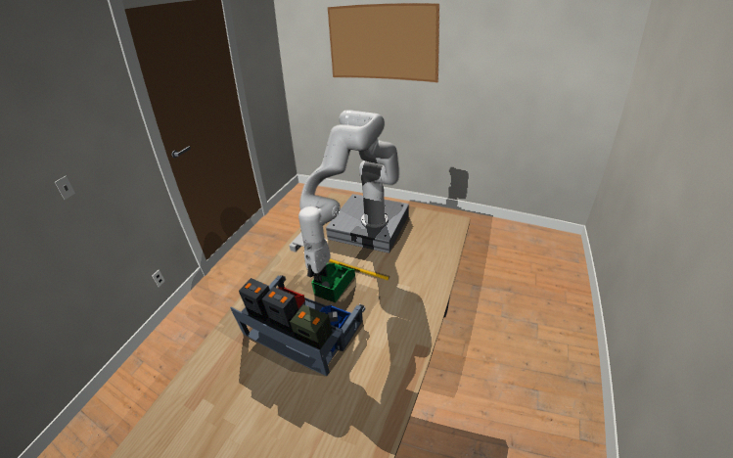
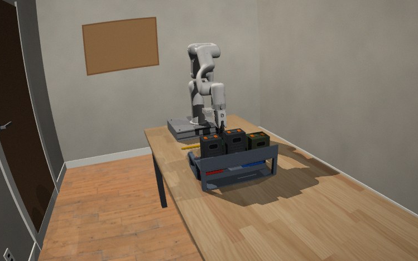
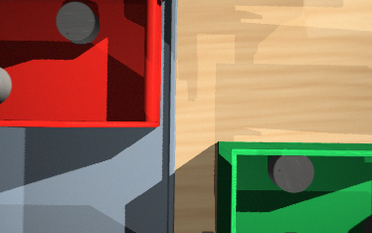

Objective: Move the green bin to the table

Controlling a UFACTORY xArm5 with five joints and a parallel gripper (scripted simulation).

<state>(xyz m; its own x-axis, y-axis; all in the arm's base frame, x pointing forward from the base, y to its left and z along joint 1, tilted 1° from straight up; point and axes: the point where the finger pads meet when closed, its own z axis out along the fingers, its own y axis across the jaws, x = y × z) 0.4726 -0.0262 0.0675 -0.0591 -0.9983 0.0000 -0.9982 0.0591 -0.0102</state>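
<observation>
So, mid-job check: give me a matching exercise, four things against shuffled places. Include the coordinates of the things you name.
1. Green open bin (image 1: 332, 290) (image 2: 222, 143) (image 3: 302, 152)
2. Red open bin (image 1: 293, 293) (image 2: 212, 172) (image 3: 128, 123)
3. Blue open bin (image 1: 343, 318) (image 2: 254, 164)
4. Long thin yellow strip (image 1: 371, 273) (image 2: 191, 147)

A. On the slate-blue shelf (image 1: 283, 343) (image 2: 239, 158) (image 3: 168, 100), end away from the door
B. Lying on the table
C. Off the shelf, on the robot-base side
D. On the shelf, end nearer the door

Pairs: 1-C, 2-D, 3-A, 4-B

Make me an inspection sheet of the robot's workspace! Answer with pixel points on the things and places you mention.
Surface: wooden table (image 1: 158, 410) (image 2: 301, 227) (image 3: 287, 100), with shadows.
Job's things: green bin (image 1: 325, 290) (image 3: 322, 214) off the shelf (image 1: 283, 344) (image 2: 239, 158) (image 3: 169, 100), upright, grey parts (image 3: 293, 173) inside; red bin (image 1: 295, 294) (image 2: 211, 172) (image 3: 79, 95) and blue bin (image 1: 341, 316) (image 2: 254, 164) on the shelf.
Clutter: yellow stick (image 1: 371, 273) (image 2: 191, 146); three cases (image 1: 280, 305) (image 2: 235, 141) at the shelf.
Gripper (image 1: 317, 277) (image 2: 221, 129): at the green bin's edge; grip unclear.
Cables: nothing seen.
Surroundings: shut door (image 1: 198, 114) (image 2: 2, 97), brown wall board (image 1: 386, 42) (image 2: 120, 45).
</observation>
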